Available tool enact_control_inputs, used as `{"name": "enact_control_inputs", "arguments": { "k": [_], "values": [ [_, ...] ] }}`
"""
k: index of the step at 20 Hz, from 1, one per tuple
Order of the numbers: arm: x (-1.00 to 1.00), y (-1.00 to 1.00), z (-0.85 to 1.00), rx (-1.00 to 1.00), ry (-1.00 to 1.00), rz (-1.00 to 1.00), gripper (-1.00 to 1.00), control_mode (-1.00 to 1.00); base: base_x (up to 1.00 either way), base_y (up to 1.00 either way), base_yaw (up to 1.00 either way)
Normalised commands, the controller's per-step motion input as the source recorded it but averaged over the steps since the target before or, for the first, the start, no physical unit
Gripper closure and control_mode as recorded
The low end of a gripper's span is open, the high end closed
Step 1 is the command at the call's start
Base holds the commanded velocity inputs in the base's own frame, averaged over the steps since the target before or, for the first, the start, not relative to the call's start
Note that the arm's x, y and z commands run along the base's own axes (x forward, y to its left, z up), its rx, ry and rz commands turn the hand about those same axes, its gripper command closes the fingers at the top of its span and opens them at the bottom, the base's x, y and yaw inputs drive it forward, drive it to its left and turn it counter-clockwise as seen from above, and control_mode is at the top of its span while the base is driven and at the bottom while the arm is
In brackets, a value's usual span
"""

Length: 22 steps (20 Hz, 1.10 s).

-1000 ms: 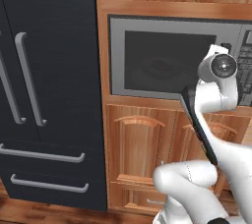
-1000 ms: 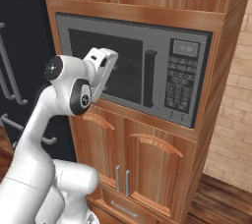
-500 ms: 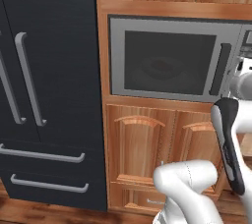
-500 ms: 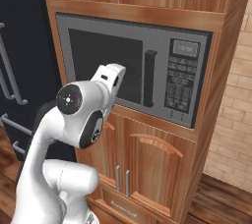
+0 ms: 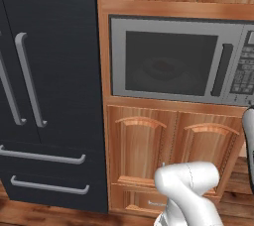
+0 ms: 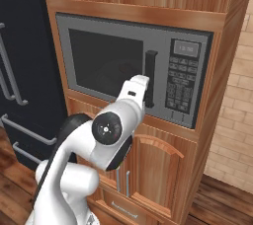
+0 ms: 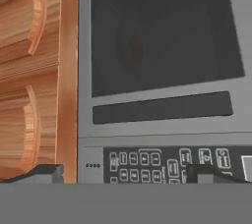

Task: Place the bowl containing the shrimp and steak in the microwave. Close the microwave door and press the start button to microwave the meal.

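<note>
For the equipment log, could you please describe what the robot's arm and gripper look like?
The arm is glossy white with rounded segments, a dark grey link and a round joint cap with a grey centre. The gripper has two small dark, blocky finger tips. Small pale markings are visible on the joint cap.

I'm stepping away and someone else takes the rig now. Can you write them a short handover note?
Gripper: open, holding nothing, close in front of the microwave, fingers down by the keypad and the handle.
Door: shut. A faint red patch on a pale round shape shows through the window, probably the steak in the bowl; the shrimp can't be made out.
Done: bowl in, door closed.
Left: press the start button; which key that is can't be read.
</note>
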Motion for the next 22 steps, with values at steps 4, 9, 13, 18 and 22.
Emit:
{"name": "enact_control_inputs", "arguments": {
  "k": [4, 9, 13, 18, 22],
  "values": [
    [-0.29, -0.34, -0.16, -0.23, 0.04, 0.0, -1.0, -1.0, 0.0, 0.0, 0.0],
    [-0.02, -0.1, -0.11, -0.1, 0.01, 0.0, -1.0, -1.0, 0.0, 0.0, 0.0],
    [0.13, 0.0, -0.11, 0.0, 0.0, 0.0, -1.0, -1.0, 0.0, 0.0, 0.0],
    [0.08, 0.0, -0.14, 0.0, 0.0, 0.0, -1.0, -1.0, 0.0, 0.0, 0.0],
    [0.0, 0.0, -0.12, 0.0, 0.0, 0.0, -1.0, -1.0, 0.0, 0.0, 0.0]
  ]
}}
